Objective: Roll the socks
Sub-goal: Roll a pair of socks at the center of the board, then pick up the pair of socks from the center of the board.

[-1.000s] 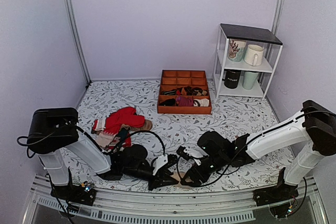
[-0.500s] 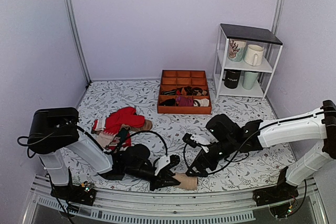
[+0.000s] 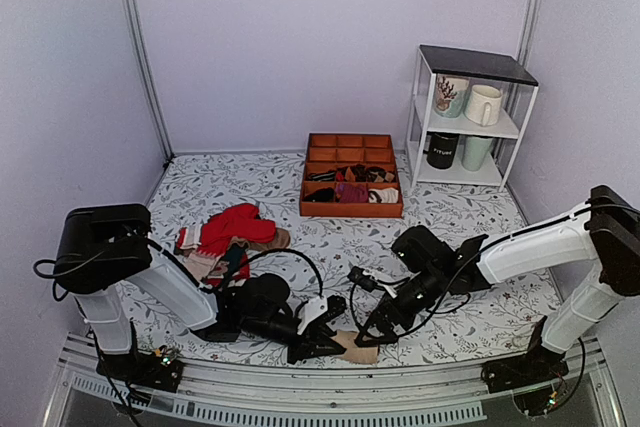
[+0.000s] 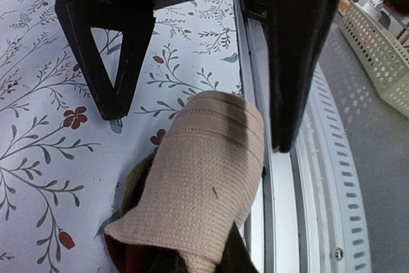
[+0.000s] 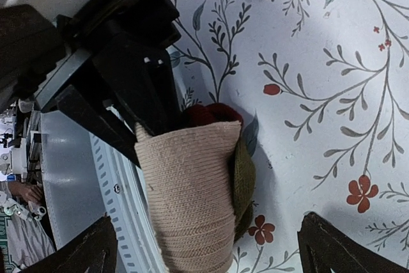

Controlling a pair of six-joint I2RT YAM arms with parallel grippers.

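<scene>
The socks [image 3: 358, 349] form a tight beige roll lying at the table's near edge, with olive green and dark maroon showing at its side and end [image 5: 192, 196]. My left gripper [image 3: 325, 339] is shut on the maroon end of the roll; in the left wrist view the roll [image 4: 204, 177] hides its jaws. My right gripper [image 3: 378, 325] hovers over the other end, open wide. Its fingertips [image 5: 83, 254] stand on either side of the roll without touching it. The right gripper's dark fingers [image 4: 118, 62] also show in the left wrist view.
A heap of bright red socks [image 3: 235, 227] lies at the left. An orange divided tray [image 3: 350, 147] holding small sock bundles stands at the back. A white shelf [image 3: 415, 97] with mugs is at the back right. The metal rail [image 3: 350, 387] runs right beside the roll.
My right gripper has opened wide and let go of the roll, pulled away up and to the right, then come back over it. The left gripper has kept its hold.
</scene>
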